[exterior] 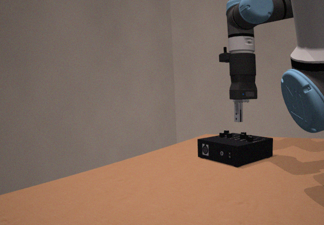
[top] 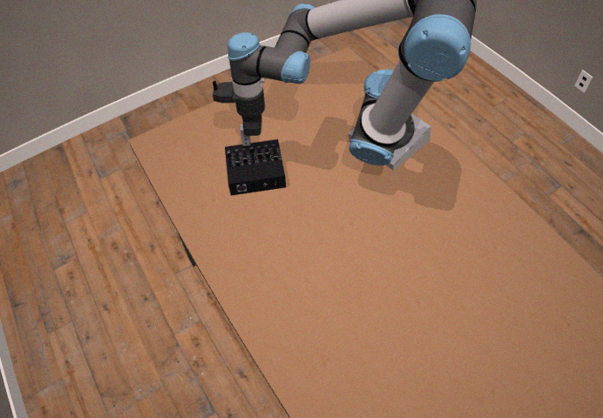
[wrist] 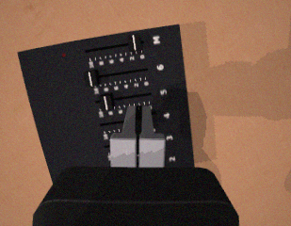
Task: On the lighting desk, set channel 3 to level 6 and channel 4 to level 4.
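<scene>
The black lighting desk (top: 255, 166) stands flat on the brown table, also seen from the side (exterior: 235, 148) and from above in the wrist view (wrist: 110, 104). Its fader slots run across the wrist view, with white-lined black caps (wrist: 134, 43) at different places and number labels down the right side. My gripper (exterior: 238, 119) hangs straight down a short way above the desk's far part, fingers shut together with nothing between them. In the wrist view the shut fingers (wrist: 137, 113) cover the lower fader rows. In the top view the fingers (top: 246, 139) stand over the desk's far left edge.
The arm's base (top: 391, 140) is mounted on the table to the right of the desk. The table's left edge (top: 184, 246) runs close to the desk, with wooden floor beyond.
</scene>
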`<act>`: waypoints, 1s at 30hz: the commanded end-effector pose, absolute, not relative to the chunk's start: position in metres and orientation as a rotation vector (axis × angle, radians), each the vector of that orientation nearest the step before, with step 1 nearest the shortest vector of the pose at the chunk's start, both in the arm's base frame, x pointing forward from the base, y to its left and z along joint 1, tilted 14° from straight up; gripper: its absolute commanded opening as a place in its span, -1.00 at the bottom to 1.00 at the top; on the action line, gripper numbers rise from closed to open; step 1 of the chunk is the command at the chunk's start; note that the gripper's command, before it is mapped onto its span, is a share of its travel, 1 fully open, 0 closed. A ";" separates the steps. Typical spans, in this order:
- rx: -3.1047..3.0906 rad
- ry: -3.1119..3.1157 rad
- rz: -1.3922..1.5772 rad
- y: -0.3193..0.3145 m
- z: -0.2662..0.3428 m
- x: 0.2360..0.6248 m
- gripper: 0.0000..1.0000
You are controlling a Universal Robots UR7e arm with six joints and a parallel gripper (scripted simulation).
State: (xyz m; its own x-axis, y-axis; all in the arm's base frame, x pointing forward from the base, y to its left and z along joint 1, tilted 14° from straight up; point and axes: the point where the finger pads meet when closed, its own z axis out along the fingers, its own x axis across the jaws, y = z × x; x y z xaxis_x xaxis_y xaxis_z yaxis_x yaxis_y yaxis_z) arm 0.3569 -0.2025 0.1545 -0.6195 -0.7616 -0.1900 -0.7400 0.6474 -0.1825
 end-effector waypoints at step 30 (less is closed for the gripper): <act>0.392 2.866 0.068 -0.223 0.149 0.337 -1.00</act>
